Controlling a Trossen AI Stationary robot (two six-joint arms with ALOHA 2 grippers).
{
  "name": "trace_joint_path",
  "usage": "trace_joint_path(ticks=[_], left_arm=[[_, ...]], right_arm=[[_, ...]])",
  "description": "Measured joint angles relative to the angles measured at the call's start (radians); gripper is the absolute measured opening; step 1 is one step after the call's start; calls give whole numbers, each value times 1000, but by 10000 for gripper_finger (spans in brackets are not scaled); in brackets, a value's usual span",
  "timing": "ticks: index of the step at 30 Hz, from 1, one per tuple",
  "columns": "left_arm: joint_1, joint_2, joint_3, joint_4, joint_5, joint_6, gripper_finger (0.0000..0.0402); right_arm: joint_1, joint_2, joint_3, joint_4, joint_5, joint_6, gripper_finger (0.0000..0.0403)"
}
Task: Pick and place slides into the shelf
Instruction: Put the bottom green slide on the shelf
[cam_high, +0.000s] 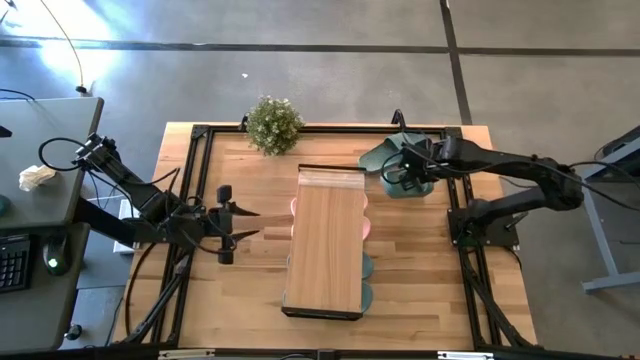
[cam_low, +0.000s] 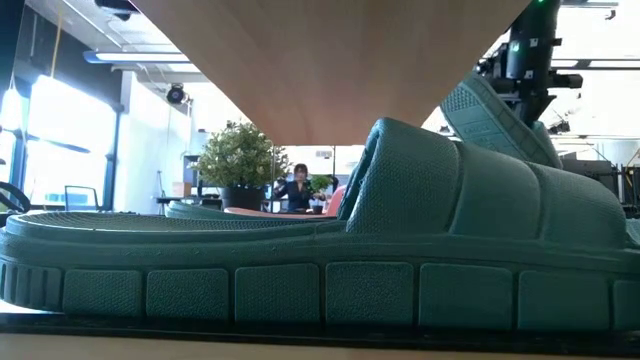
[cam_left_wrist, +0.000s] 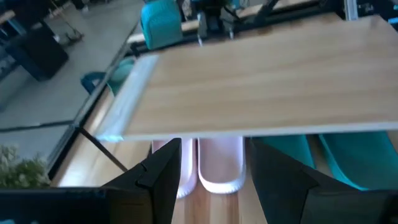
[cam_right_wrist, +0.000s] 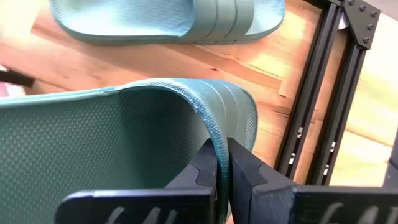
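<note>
A: Concrete floor all around, wooden tabletop (cam_high: 420, 300) with a black frame, potted plant (cam_high: 273, 124) sitting at the far edge. Someone is standing way back in the room, not involved.

B: Where's the shelf?

A: The shelf (cam_high: 325, 243) is lying lengthwise mid-tabletop. Pink slides (cam_left_wrist: 219, 163) are tucked under it, with green toes poking out along its right side.

B: Right arm?

A: The right end effector (cam_right_wrist: 222, 163) is clamping the rim of a green slide (cam_right_wrist: 124, 134), fingers nearly closed with only the thin edge between them. That slide is tilting up near the far right corner, beside the shelf's far end. A second green slide (cam_right_wrist: 168, 22) is lying flat on the tabletop just beside it.

B: Left?

A: The left end effector (cam_high: 226, 224) is waiting left of the shelf, fingers partly open, holding nothing.

B: How's that slide going to handle?

A: I'm guessing light, rubbery and flexible; the rim is already curling in the pinch. An edge grip looks likely to let it droop or swing. The textured footbed should help with friction. The thicker sole sidewall or the strap looks like a firmer hold.
</note>
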Motion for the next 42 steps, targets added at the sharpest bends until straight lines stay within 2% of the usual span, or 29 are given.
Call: trace_joint_path(ticks=[9, 18, 23, 28, 32, 38, 42], left_arm=[[0, 0, 0, 178, -5, 207, 175], [1, 9, 1, 446, 3, 577, 175], [36, 18, 75, 455, -5, 729, 175], [131, 75, 219, 320, 67, 827, 175], [196, 165, 381, 109, 112, 870, 175], [246, 320, 640, -232, 118, 873, 175], [245, 412, 782, -354, 120, 891, 175]], right_arm=[[56, -3, 21, -7, -21, 18, 0], [91, -3, 241, -37, -3, -1, 0], [108, 23, 366, -38, -3, -28, 0], [142, 135, 523, -40, -17, -107, 0], [169, 269, 685, -91, -23, -165, 0], [195, 478, 970, -238, -23, -246, 0], [201, 606, 1151, -309, -28, -274, 0]])
